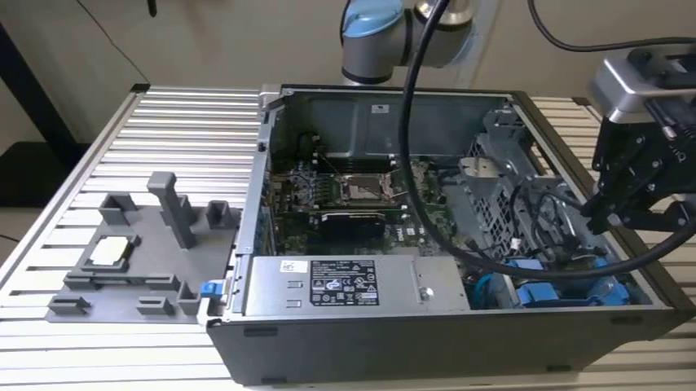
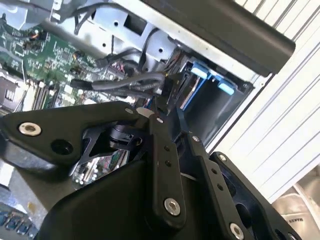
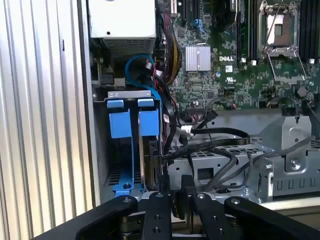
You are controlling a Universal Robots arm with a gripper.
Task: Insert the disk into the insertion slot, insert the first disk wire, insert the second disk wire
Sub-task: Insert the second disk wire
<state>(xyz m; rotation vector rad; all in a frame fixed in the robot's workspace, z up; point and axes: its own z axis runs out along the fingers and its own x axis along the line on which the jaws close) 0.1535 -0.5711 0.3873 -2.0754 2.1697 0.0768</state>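
Note:
The disk [image 3: 149,150] stands on edge inside the insertion slot [image 3: 131,94], its blue carrier [image 3: 148,122] showing at the case's corner [image 1: 555,291]. My gripper [image 2: 162,114] hovers right over that corner [image 1: 605,213], fingers drawn together and shut on the black connector [image 2: 171,92] of a disk wire. The connector is held up clear of the disk's edge [image 2: 187,95]. The wire [image 2: 117,83] runs from it back toward the motherboard. The connector is not yet seated.
A grey power-supply box [image 1: 332,285] fills the case's near side and the green motherboard [image 1: 348,195] lies behind it. Loose black cables [image 3: 215,150] cross the grey drive cage [image 3: 280,170]. A grey fixture plate [image 1: 130,252] sits on the ribbed table at the exterior view's left.

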